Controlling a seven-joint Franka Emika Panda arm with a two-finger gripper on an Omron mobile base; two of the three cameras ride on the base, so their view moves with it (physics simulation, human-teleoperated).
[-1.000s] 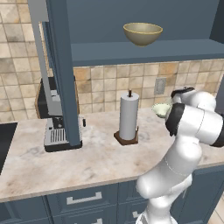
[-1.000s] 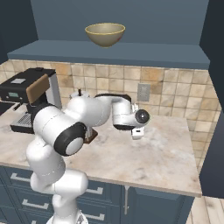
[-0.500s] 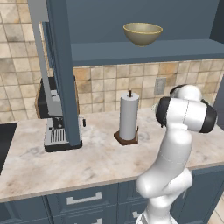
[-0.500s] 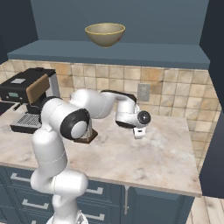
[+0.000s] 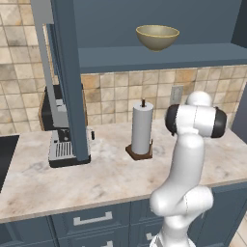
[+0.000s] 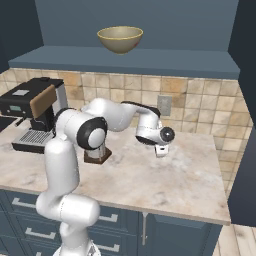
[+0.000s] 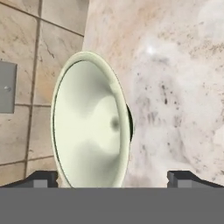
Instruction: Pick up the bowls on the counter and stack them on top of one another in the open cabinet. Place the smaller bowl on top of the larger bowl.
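Hovering low over the bench [image 6: 165, 185] near the far wall, the end effector [image 7: 111, 177] spreads wide around the smaller bowl [image 7: 89, 122]; the larger bowl [image 6: 120, 39] sits in the cabinet [image 6: 150, 60].

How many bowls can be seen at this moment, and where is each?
2. The larger bowl sits on the cabinet shelf. The smaller bowl is on the counter by the tiled wall, ahead of the gripper.

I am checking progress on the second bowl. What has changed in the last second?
The arm folded closer to the wall in the left base view, covering the smaller bowl. The tool shifted only slightly, low over the counter. The larger bowl stayed on the cabinet shelf, the paper towel roll unmoved.
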